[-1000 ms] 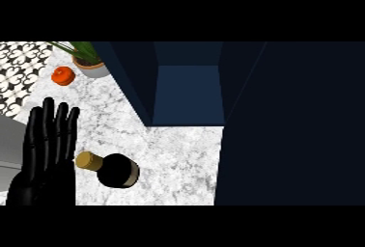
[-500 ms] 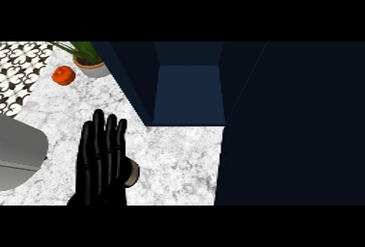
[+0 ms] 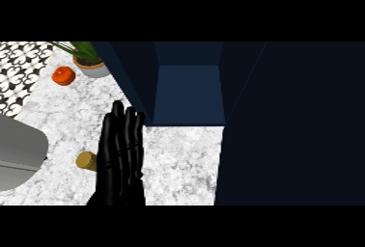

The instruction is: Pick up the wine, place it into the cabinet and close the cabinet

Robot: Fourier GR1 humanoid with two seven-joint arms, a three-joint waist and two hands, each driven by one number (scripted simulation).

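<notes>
step: reaching for the wine [image 3: 87, 160], not yet grasped | my hand [image 3: 121, 159] has straight fingers, holds nothing | wine stands on the worktop [image 3: 178, 159], mostly hidden behind my hand, cork end at its left | cabinet [image 3: 189, 94] open | next: curl fingers round the bottle

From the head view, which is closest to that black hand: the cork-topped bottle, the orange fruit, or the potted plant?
1. Wine bottle, its cork top showing just left of the left hand.
2. Orange fruit, far left, up the counter.
3. Potted plant, the top corner; roughly as far as the fruit.
</notes>
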